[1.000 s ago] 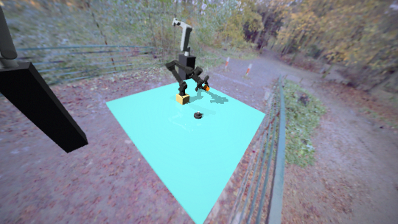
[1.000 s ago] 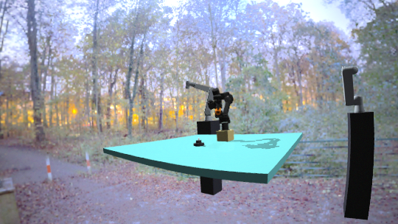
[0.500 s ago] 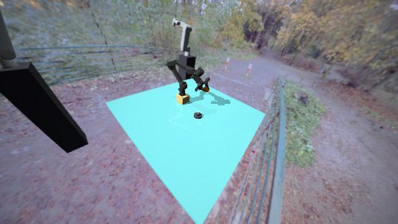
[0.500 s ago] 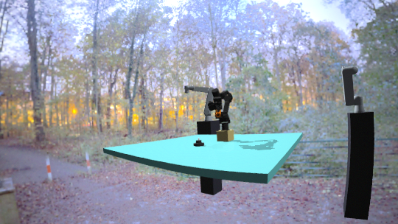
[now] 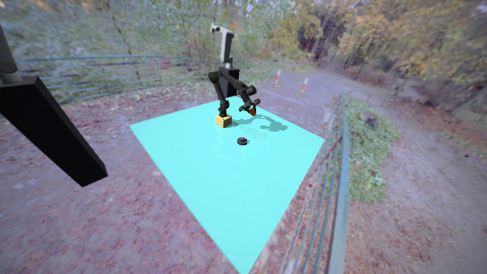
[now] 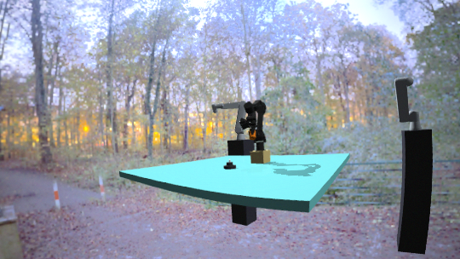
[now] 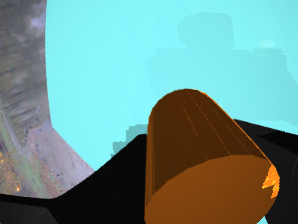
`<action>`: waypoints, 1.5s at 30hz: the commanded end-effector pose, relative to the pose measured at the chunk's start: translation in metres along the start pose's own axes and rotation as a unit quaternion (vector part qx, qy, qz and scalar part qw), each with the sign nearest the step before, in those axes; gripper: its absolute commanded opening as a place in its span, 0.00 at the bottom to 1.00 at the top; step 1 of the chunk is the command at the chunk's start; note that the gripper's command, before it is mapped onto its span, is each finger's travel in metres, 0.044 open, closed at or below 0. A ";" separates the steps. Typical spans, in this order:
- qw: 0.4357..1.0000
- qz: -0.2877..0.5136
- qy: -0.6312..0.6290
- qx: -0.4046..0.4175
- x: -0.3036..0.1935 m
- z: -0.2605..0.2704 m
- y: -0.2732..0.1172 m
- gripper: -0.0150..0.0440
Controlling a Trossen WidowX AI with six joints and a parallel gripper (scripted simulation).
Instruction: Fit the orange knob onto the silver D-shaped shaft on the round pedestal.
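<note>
A: With its black links bent over at the elbow, what is the pose of the arm?
B: Upper links raised above the tan base block; forearm angled down, gripper over the turquoise table. Jaws part-way apart, closed on the orange knob. Knob is in the air, well apart from the round pedestal, which stands on the table near the base block.
A: What is obscured?
B: Wrist view: knob cut off by the lower edge, covering part of the gripper; pedestal out of frame. Knob's hole and its flat side not seen. Shaft very small in the exterior view; its flat side cannot be made out. Knob's contact with each fingertip not clear.
A: Counts?
B: One knob, one pedestal, one shaft, one table, one black arm. Two grey arms on black stands, two also. Two red-and-white posts.
</note>
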State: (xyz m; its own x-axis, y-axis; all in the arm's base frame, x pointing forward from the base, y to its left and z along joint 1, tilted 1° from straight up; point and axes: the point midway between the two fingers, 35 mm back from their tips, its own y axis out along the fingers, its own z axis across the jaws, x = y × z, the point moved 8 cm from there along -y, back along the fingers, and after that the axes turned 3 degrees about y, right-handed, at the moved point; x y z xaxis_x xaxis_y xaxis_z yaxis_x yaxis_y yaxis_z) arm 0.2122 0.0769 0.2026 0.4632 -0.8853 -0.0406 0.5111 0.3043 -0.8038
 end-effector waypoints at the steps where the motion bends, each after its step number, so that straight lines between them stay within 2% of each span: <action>1: 1.000 -0.004 -0.003 -0.030 0.000 0.006 0.004 0.25; 30: 0.958 -0.019 -0.004 -0.287 -0.001 0.032 0.061 0.25; 45: 0.955 -0.021 -0.003 -0.297 0.002 0.006 0.121 0.25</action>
State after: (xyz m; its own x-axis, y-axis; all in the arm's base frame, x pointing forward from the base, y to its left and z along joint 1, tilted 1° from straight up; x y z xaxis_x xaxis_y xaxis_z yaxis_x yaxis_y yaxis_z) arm 0.2771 0.1135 0.1217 0.4615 -0.8871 -0.0042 0.0316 0.0212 -0.9993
